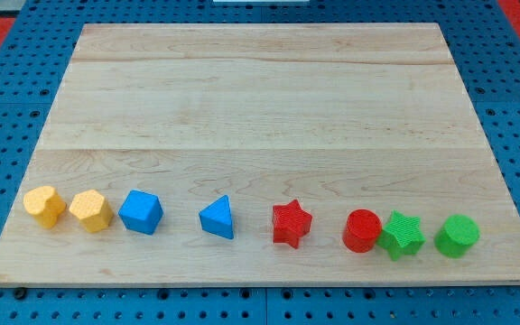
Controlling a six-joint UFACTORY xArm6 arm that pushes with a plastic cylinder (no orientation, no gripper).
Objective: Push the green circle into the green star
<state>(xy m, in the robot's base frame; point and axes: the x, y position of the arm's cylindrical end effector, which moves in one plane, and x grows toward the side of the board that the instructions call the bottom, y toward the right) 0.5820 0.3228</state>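
Observation:
The green circle [458, 235] lies near the board's bottom right corner. The green star [401, 236] sits just to its left, with a small gap between them. The star touches the red circle [362, 230] on its left side. My tip does not show in the camera view, and neither does the arm.
A row of blocks runs along the bottom of the wooden board [260, 99]: a yellow block [44, 207], a second yellow block [91, 210], a blue block [141, 212], a blue triangle [218, 218] and a red star [291, 223]. The board's bottom edge is close below the row.

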